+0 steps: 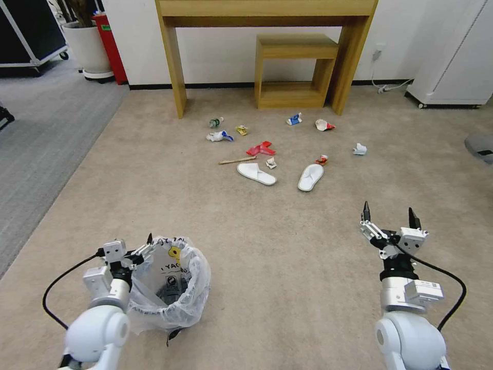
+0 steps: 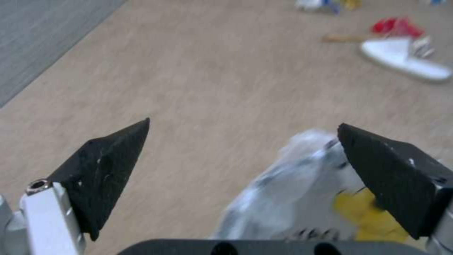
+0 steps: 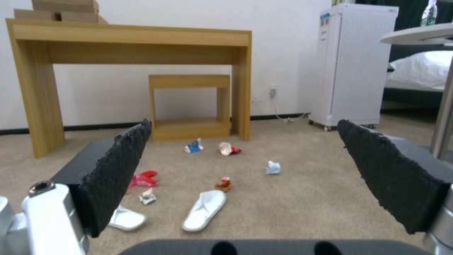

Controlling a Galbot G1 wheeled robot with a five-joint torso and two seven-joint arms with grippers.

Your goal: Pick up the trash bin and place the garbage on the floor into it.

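head overlooks floor (image 1: 154, 205); wrists low, forward

Bin liner print (image 1: 172, 267): dark lettering beside a yellow mark, illegible.
Red container label (image 1: 106, 28), 11 o'clock: green, unreadable.
Legible text: none.

- Left gripper (image 1: 149, 246): head view showed one fingertip against the bag; the other was hidden behind the gripper's own body.
- Trash bin's dark body was mostly masked by the crinkly bag; print on the bag was too small to read.
- Left wrist view: the bin bag (image 2: 302, 191) was smeared with blur and cut off by the gripper body at the frame edge; the white slipper (image 2: 406, 62) and red paper (image 2: 396, 26) were blurred too.
- Right wrist view: one slipper (image 3: 125, 219) was partly hidden behind a finger pad (image 3: 113, 177).
- Small wrappers near the wooden desk (image 1: 267, 10) were too small to identify; the desk top was cropped.
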